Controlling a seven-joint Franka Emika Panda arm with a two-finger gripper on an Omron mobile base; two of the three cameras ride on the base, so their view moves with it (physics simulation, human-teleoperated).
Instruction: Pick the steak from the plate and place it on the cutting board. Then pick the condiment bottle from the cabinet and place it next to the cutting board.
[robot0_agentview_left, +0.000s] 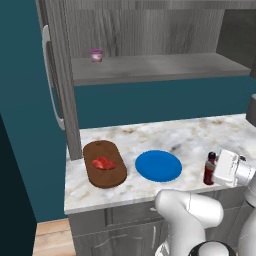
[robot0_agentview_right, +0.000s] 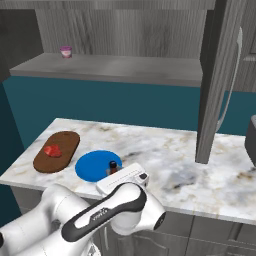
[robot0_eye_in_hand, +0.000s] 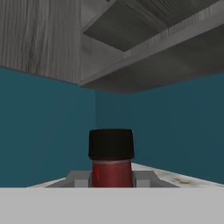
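Between the hand's (robot0_eye_in_hand: 112, 180) fingers, condiment bottle (robot0_eye_in_hand: 111, 158) upright

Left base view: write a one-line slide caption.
Steak on the cutting board, blue plate bare, end effector holding the condiment bottle upright at the counter's front edge.
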